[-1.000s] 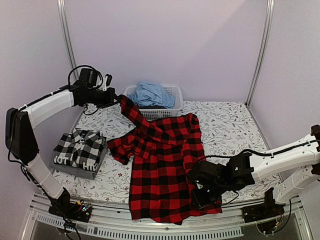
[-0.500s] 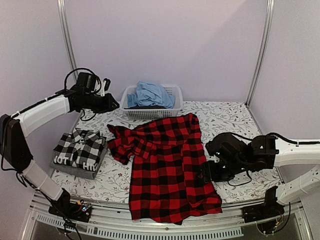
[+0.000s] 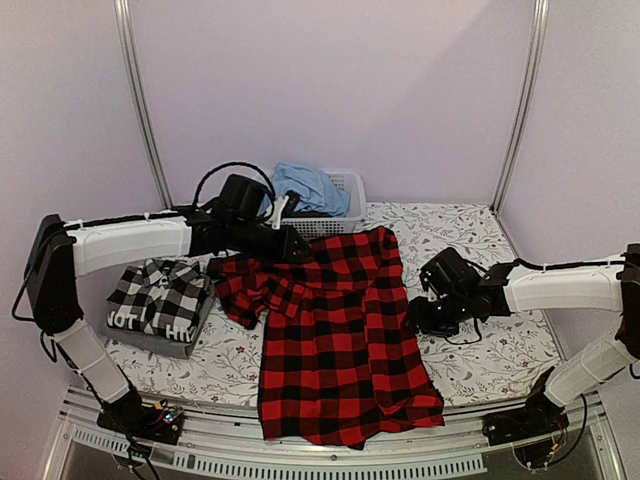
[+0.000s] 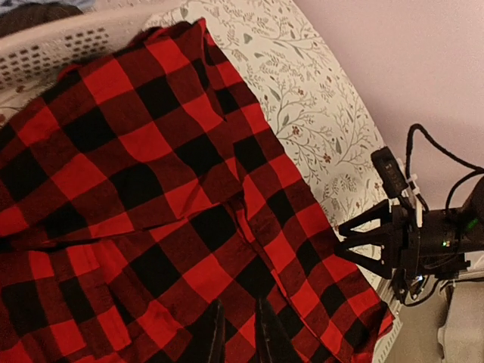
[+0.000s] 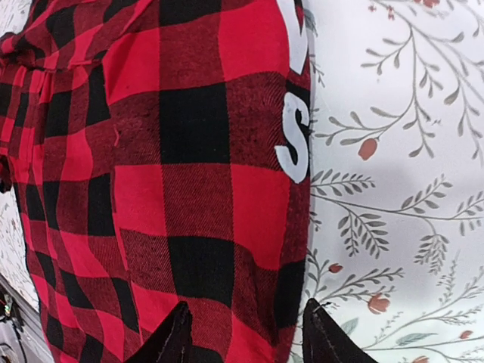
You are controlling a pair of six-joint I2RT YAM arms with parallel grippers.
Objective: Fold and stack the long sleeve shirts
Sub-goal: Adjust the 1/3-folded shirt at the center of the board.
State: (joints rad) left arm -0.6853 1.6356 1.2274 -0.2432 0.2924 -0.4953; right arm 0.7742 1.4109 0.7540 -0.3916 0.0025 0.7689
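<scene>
Right gripper [image 5: 246, 333]: fingers spread wide, empty, straddling the right side edge of the red-and-black flannel [image 3: 330, 340]. Left gripper [image 4: 240, 336]: fingers narrow, above the flannel's upper part; cannot tell if it pinches cloth.

Flannel lies partly folded mid-table, left sleeve bunched. Black-and-white check shirt [image 3: 160, 295] sits folded on the dark grey shirt [image 3: 145, 332], far left.

Flannel hem reaches the near edge of the table [image 3: 480, 240]. Bare room on the right.

Pale lilac walls [image 3: 330, 90], two silver uprights [image 3: 138, 100], and a white floral-printed tabletop [image 3: 470, 235] under even light
</scene>
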